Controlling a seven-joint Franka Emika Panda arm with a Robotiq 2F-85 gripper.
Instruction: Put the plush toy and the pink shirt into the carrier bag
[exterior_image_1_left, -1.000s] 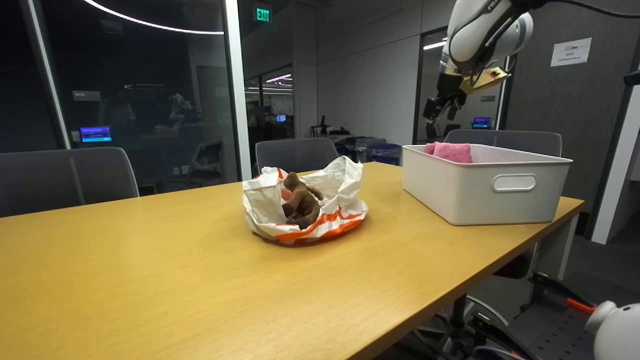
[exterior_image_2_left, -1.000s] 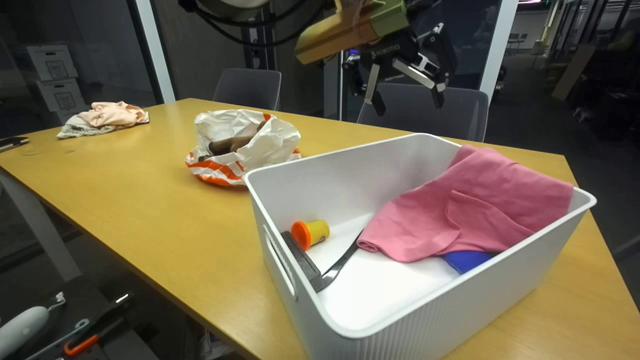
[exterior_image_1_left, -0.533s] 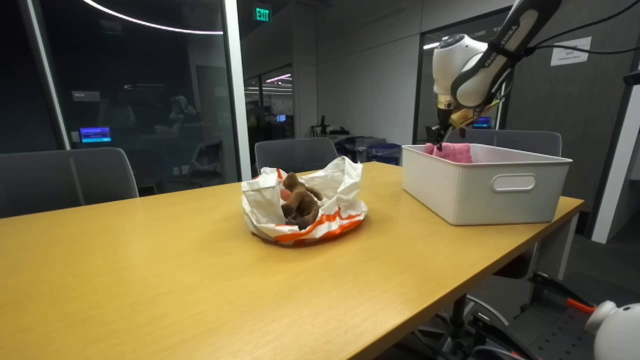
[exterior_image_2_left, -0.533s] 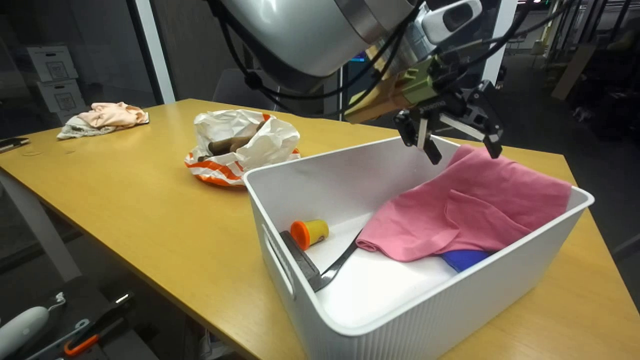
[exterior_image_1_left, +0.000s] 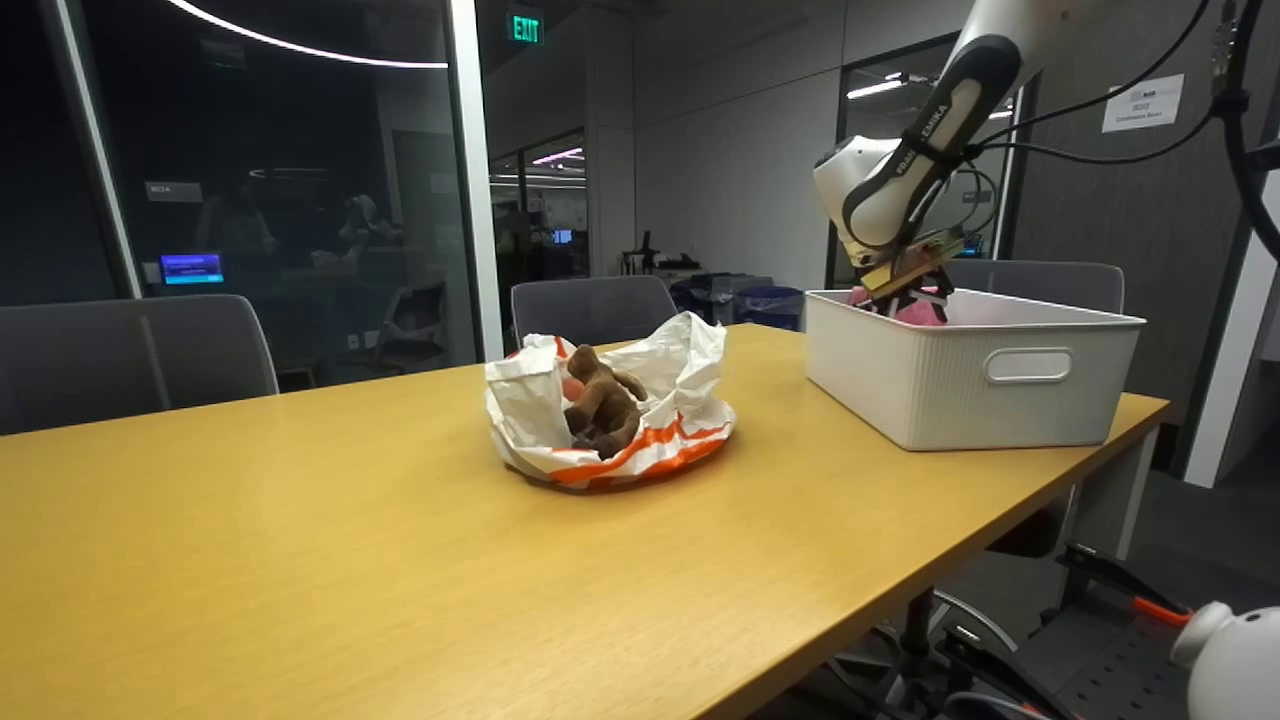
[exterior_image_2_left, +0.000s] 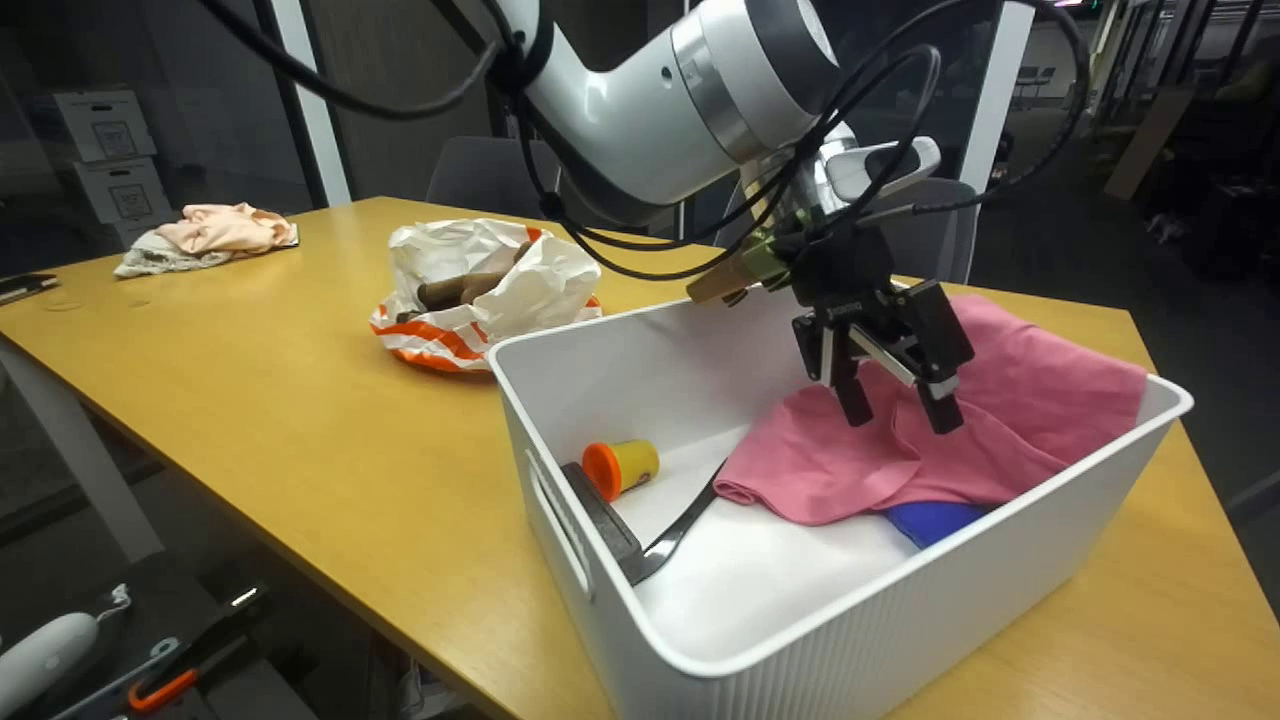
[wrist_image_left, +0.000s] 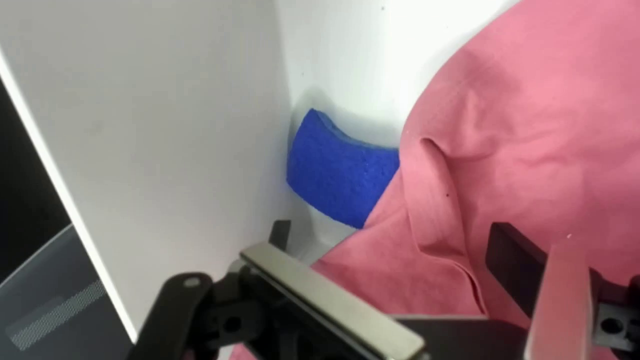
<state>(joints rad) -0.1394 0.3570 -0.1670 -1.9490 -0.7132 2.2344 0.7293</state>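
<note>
The brown plush toy (exterior_image_1_left: 605, 408) sits inside the crumpled white and orange carrier bag (exterior_image_1_left: 688, 375) on the table. It is partly hidden by the bag in an exterior view (exterior_image_2_left: 462, 290). The pink shirt (exterior_image_2_left: 1040, 365) lies draped in the white bin, up against a far corner. It fills the right of the wrist view (wrist_image_left: 530, 125). My gripper (exterior_image_2_left: 898, 408) is open inside the bin, pointing down over the shirt. In the wrist view the fingertips (wrist_image_left: 395, 242) stand wide apart with shirt between and below them. Whether they touch the cloth I cannot tell.
The white bin (exterior_image_2_left: 900, 625) has high walls close around my gripper. It also holds a blue piece (wrist_image_left: 345, 167) partly under the shirt, a yellow tub (exterior_image_2_left: 632, 464), a dark-handled utensil (exterior_image_2_left: 690, 515) and a grey block (exterior_image_2_left: 603, 522). Folded cloths (exterior_image_2_left: 225, 235) lie farther along the table.
My open gripper has come down from well above the table into the bin, over the pink shirt. The shirt, plush toy and bag have not moved.
</note>
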